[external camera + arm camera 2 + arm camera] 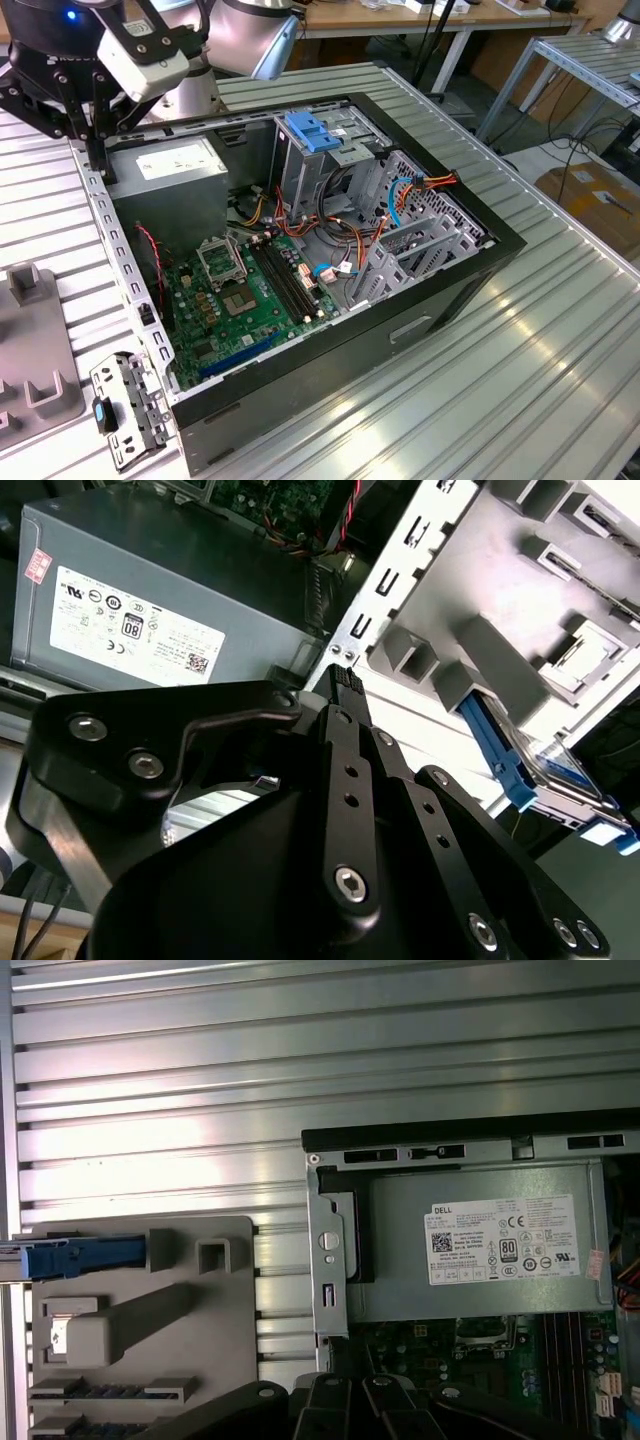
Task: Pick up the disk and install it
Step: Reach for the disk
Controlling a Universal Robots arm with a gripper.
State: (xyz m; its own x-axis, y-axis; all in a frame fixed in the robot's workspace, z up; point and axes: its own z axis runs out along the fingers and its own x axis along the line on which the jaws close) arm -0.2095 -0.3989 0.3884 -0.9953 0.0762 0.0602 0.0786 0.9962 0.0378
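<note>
Hovering at the upper left of the exterior view, the black gripper [90, 135] hangs over the corner of the open computer case [430, 310], just beside the grey power supply [170, 165]; its fingers are together. The disk [85, 1257], edged with blue rails, lies outside the case in a grey plastic fixture [150, 1350] on the ribbed metal table [300, 1080], apart from the gripper.

Open computer case [330, 385] holds green motherboard [240, 300] and grey power supply [175, 165].
</note>
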